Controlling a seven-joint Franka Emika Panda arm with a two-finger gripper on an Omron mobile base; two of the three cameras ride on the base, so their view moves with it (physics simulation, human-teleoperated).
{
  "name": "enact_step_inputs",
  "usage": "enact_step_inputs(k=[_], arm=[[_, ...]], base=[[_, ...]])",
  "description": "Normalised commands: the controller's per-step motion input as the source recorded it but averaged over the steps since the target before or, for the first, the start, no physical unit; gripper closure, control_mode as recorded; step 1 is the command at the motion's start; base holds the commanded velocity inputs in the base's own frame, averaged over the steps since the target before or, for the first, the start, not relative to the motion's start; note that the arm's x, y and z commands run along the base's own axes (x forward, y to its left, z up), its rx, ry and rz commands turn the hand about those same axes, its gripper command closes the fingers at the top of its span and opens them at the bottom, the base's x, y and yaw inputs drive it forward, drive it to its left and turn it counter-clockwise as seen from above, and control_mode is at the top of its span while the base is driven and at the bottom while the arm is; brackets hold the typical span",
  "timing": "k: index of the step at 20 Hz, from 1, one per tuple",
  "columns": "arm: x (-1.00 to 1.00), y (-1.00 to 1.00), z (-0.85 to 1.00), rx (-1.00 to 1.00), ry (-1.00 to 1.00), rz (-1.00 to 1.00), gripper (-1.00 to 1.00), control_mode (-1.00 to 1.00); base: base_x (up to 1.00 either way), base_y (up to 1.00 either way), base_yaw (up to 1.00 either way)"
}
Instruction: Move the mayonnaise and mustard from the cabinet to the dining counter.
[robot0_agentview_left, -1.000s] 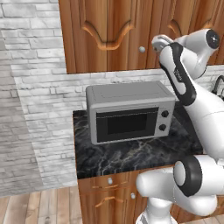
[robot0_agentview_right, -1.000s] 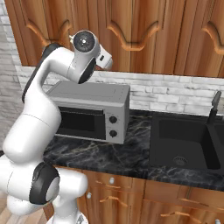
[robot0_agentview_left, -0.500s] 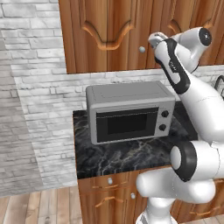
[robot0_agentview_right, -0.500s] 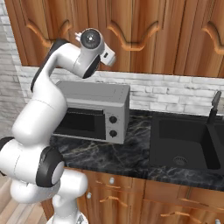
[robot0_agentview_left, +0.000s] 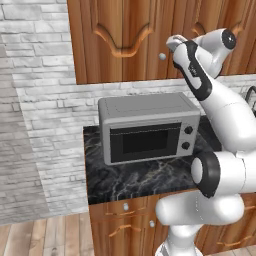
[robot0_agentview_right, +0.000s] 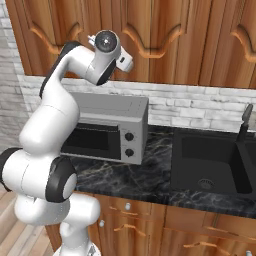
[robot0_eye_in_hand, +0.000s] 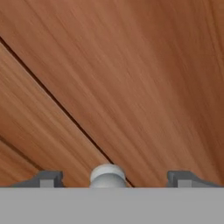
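We see the tool (robot0_eye_in_hand: 109, 179) wide open, straddling the cabinet (robot0_agentview_left: 130, 35) knob (robot0_eye_in_hand: 107, 175), gripping nothing yet; knob looks small, rigid, slick, so pinch it centered.

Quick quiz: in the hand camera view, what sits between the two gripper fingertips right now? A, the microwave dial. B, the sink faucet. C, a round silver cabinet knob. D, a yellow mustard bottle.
C: the round silver knob on the wooden cabinet door sits between the two spread fingertips of the gripper, neither fingertip touching it.
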Motion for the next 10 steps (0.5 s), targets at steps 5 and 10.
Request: enact_step_inputs(k=[5,10], arm=[[0.1,0.0,-0.04,0.0,0.0,0.0,1.0,-1.0],[0.0,0.0,-0.27,0.04,-0.14,0.0,1.0,-1.0]], base=[[0.0,0.0,0.0],[0.0,0.0,0.0]])
